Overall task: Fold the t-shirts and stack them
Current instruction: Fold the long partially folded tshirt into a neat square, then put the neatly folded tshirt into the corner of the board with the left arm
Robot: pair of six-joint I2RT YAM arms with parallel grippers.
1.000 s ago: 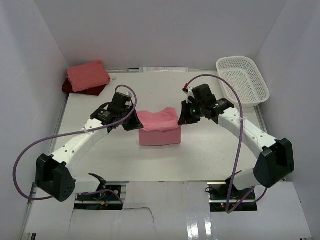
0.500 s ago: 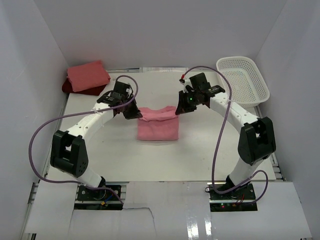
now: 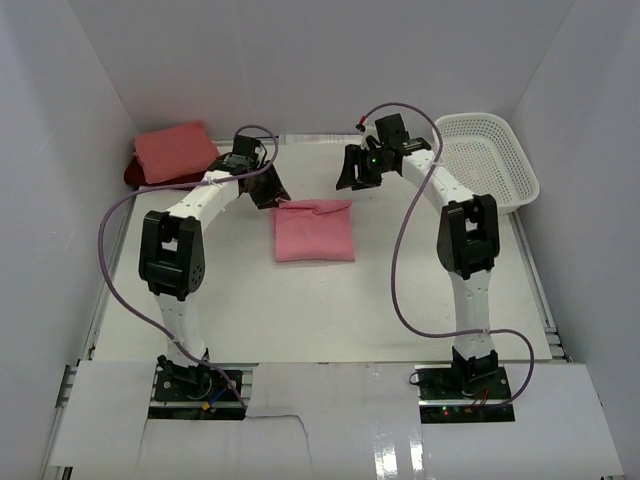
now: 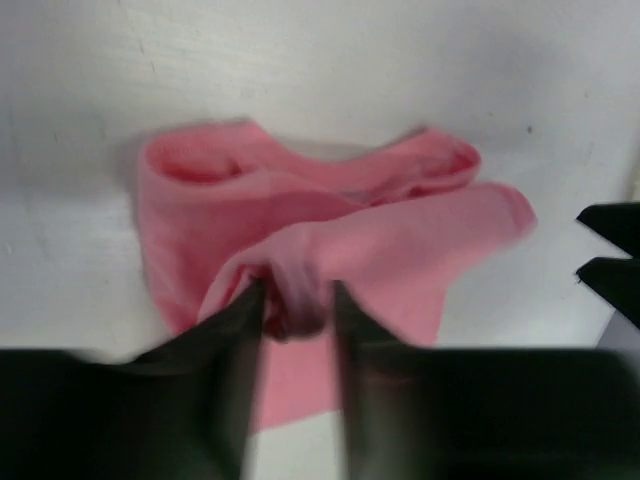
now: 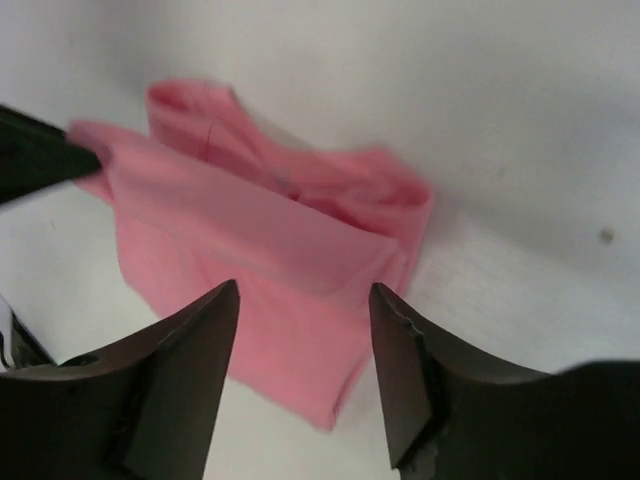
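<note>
The rose pink t-shirt (image 3: 314,232) lies folded in a rectangle mid-table, also seen in the left wrist view (image 4: 400,240) and the right wrist view (image 5: 250,240). My left gripper (image 3: 270,192) (image 4: 295,297) is low at its far left corner, jaws parted, with a loose bunch of cloth still between the fingers. My right gripper (image 3: 351,180) (image 5: 302,290) hovers open off the far right corner, nothing between its fingers. The salmon pink t-shirt (image 3: 176,151) rests folded on the dark red t-shirt (image 3: 134,176) at the back left.
A white mesh basket (image 3: 488,160) stands at the back right. White walls close in the back and both sides. Both arms stretch far forward, cables looping over the table on each side.
Both grippers carried the near half of the shirt to the far edge, laying it flat in a fold. Both jaws have parted; the right has let go and drawn away.
</note>
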